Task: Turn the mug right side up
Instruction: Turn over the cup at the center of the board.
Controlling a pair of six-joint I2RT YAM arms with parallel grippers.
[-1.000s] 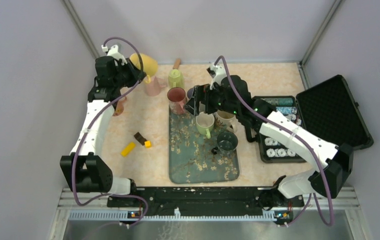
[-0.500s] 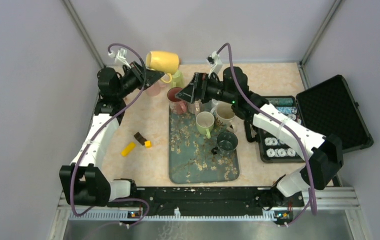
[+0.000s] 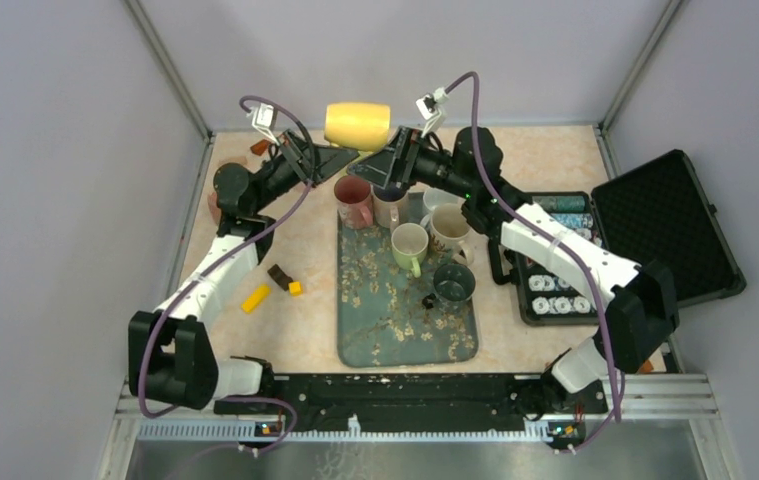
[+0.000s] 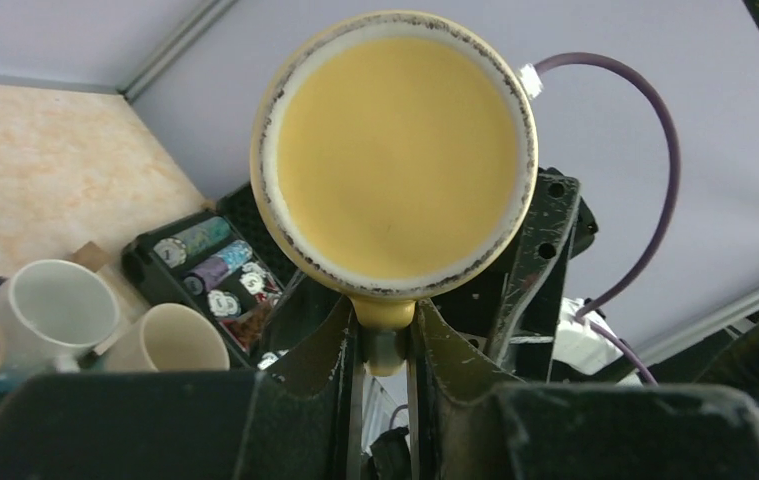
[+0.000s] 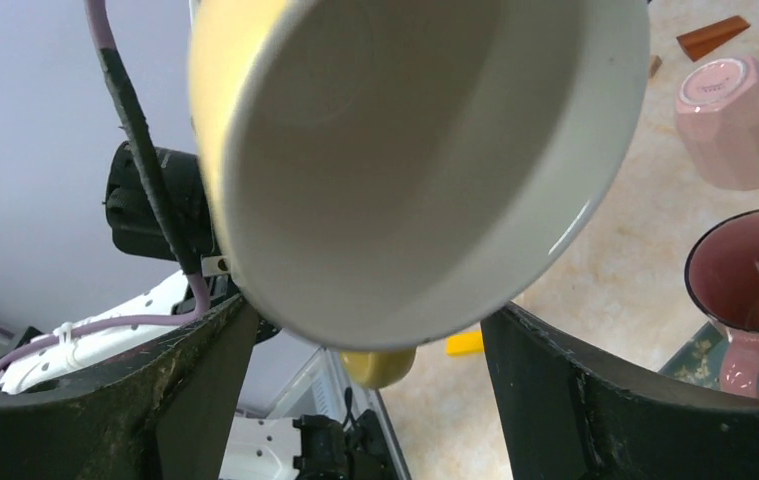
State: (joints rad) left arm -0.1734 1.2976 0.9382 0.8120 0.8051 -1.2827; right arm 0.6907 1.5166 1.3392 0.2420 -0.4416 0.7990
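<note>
High above the table point(image 3: 305, 240), left claw point(image 4: 383, 345) pinches yellow mug point(image 3: 358, 125) handle point(image 4: 383, 312), right claw point(image 5: 365, 325) spread.

The far half of the tray point(image 3: 395, 335) is crowded by upright mugs point(image 3: 410, 245); its near half is left bare. Open desk point(image 3: 305, 235) is found left of the tray, broken by two yellow blocks point(image 3: 256, 298) and a brown block point(image 3: 279, 275). The right side is closed off by the open case point(image 3: 660, 225). Air above the back edge is filled by the yellow mug point(image 3: 358, 125), the left arm point(image 3: 217, 270) and the right arm point(image 3: 555, 245).
</note>
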